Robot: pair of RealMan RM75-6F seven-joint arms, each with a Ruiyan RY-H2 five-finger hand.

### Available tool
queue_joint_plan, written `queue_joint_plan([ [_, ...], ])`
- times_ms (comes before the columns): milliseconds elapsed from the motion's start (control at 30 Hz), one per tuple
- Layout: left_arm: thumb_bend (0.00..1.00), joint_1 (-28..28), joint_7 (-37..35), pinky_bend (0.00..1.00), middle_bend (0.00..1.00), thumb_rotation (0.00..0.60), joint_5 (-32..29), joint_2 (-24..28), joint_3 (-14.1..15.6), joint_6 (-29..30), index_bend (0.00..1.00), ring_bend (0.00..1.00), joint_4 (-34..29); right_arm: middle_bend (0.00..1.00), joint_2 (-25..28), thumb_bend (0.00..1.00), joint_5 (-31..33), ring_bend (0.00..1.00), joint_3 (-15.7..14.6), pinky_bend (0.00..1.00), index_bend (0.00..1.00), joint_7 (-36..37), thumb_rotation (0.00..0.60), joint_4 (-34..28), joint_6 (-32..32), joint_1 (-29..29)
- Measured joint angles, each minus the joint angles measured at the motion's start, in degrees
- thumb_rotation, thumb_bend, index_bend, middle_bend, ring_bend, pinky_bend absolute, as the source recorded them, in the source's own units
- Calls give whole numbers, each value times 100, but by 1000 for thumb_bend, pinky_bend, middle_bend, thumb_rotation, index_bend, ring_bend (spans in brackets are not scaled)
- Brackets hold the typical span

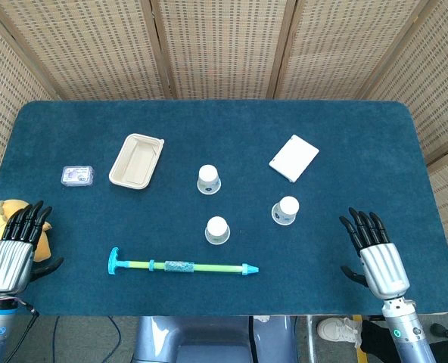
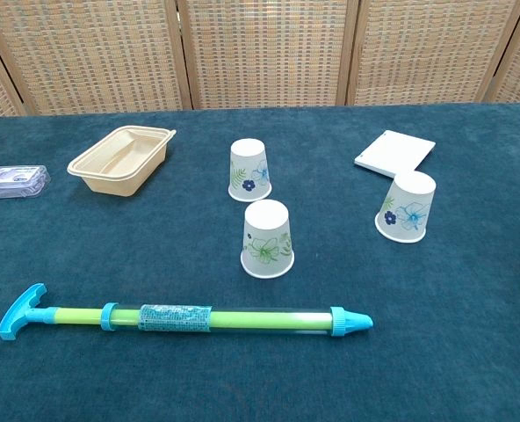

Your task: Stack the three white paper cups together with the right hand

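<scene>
Three white paper cups upside down, apart, mid-frame on the blue tabletop. Right hand lower right, empty, fingers spread. Left hand lower left, likewise empty and spread. Green-and-blue water pump below the cups.

Three paper cups, one tray, one water squirter, one white pad, one small clear packet, perhaps one plush toy.

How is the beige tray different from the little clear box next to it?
The beige tray is bigger and deeper than the clear box. The tray is open on top and solid beige; the box is flat and see-through. Both sit on the blue table's left side.
</scene>
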Motion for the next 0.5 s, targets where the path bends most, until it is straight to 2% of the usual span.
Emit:
queue_joint_plan([
  [500,0,23,-143,63,0,600,66,64,-17,31,0,0,-37,0,8,110,-62,0,4,0,12,52,600,8,31,4],
])
